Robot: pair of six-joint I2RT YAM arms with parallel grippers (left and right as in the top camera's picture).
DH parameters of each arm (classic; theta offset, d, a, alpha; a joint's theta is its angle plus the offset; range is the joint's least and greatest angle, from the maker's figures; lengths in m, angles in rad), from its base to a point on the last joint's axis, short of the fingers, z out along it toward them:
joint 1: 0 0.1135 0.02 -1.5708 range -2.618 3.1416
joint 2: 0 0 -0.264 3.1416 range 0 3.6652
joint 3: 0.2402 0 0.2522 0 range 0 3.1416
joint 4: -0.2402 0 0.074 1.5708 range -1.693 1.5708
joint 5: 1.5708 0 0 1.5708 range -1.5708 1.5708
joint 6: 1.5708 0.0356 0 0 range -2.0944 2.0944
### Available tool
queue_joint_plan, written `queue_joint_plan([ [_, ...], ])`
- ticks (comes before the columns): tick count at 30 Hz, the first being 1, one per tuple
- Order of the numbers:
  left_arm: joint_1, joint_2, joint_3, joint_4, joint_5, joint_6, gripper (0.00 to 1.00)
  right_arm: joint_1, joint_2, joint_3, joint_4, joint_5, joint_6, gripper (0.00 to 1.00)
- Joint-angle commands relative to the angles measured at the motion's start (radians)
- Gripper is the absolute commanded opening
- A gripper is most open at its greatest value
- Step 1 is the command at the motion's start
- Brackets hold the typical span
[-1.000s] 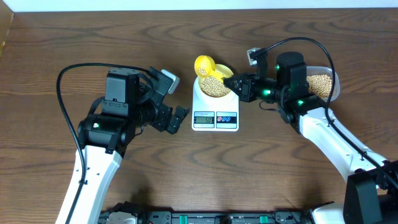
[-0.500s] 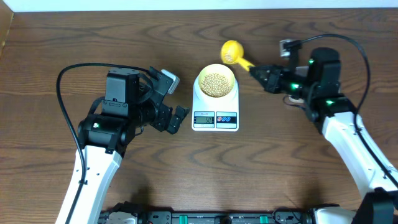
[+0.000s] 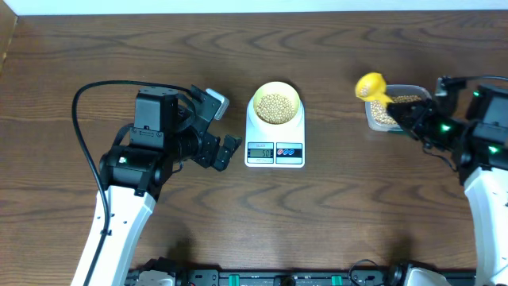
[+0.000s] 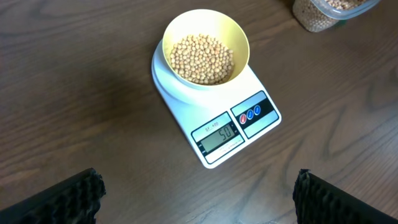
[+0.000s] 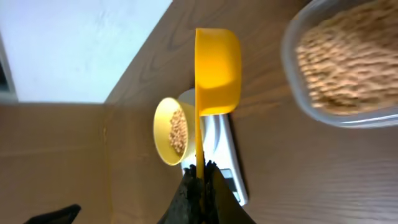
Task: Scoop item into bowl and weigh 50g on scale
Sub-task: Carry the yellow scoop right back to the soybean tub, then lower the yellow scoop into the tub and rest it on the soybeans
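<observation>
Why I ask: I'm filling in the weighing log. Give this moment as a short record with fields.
bowl: on the scale, holding beans
display: reads 50
scoop: handle in right jaws, beside the tub
tub: holds more beans, right of the scale
left jaws: open, empty
right jaws: shut on the scoop handle

The beans (image 4: 201, 59) are beige, bowl (image 4: 205, 22) pale yellow, scale (image 4: 205, 112) white, scoop (image 5: 217, 62) bright yellow.
</observation>
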Motion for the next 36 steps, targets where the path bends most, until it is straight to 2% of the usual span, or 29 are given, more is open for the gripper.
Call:
queue_joint_plan([
  [1,0.000,0.002,0.006,0.000,0.009,-0.005,1.00,-0.061,-0.032,0.005,-0.023,-0.011,-0.040,0.01],
  [4,0.000,0.002,0.006,0.000,0.009,-0.005,1.00,-0.114,-0.037,0.005,-0.042,-0.011,-0.057,0.01],
  [8,0.000,0.002,0.006,0.000,0.009,-0.005,1.00,-0.166,-0.038,0.005,-0.046,0.023,-0.201,0.01],
  [10,0.000,0.002,0.006,0.000,0.009,-0.005,1.00,-0.186,-0.038,0.005,-0.068,0.125,-0.248,0.01],
  [17,0.000,0.002,0.006,0.000,0.009,-0.005,1.00,-0.188,-0.038,0.005,-0.175,0.285,-0.410,0.01],
  [23,0.000,0.002,0.006,0.000,0.009,-0.005,1.00,-0.188,-0.037,0.005,-0.183,0.347,-0.726,0.01],
  [25,0.000,0.002,0.006,0.000,0.009,-0.005,1.00,-0.188,-0.037,0.005,-0.179,0.347,-0.792,0.01],
  [36,0.000,0.002,0.006,0.000,0.009,-0.005,1.00,-0.142,-0.031,0.004,-0.056,0.350,-0.810,0.01],
])
